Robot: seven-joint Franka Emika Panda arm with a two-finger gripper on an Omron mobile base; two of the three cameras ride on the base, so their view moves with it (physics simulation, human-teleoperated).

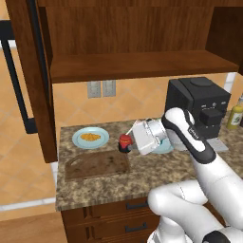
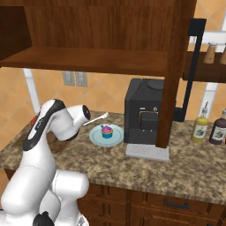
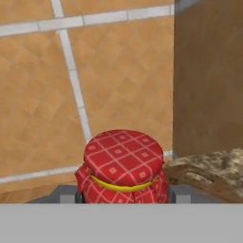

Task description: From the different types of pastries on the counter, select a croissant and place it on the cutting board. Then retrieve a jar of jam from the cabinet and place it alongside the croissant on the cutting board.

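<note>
- Granite table (image 1: pixel 142 178) under everything, board (image 1: pixel 97 164) bare, just below-left of the tool (image 1: pixel 129 142)
- tool's at the jam jar (image 1: pixel 125 141)
- croissant (image 1: pixel 90 137) on its plate (image 1: pixel 79 141), left of the tool

Speckled stone table (image 1: pixel 142 178), dark wooden cutting board (image 1: pixel 97 164) and cabinet (image 1: pixel 137 42); jam jar (image 3: pixel 124 168) topped with red checked cloth

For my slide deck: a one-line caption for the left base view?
Gripper is at jam jar beside empty cutting board; croissant sits on its plate.

base views flank counter (image 1: pixel 142 182), hand view perhaps close
</note>
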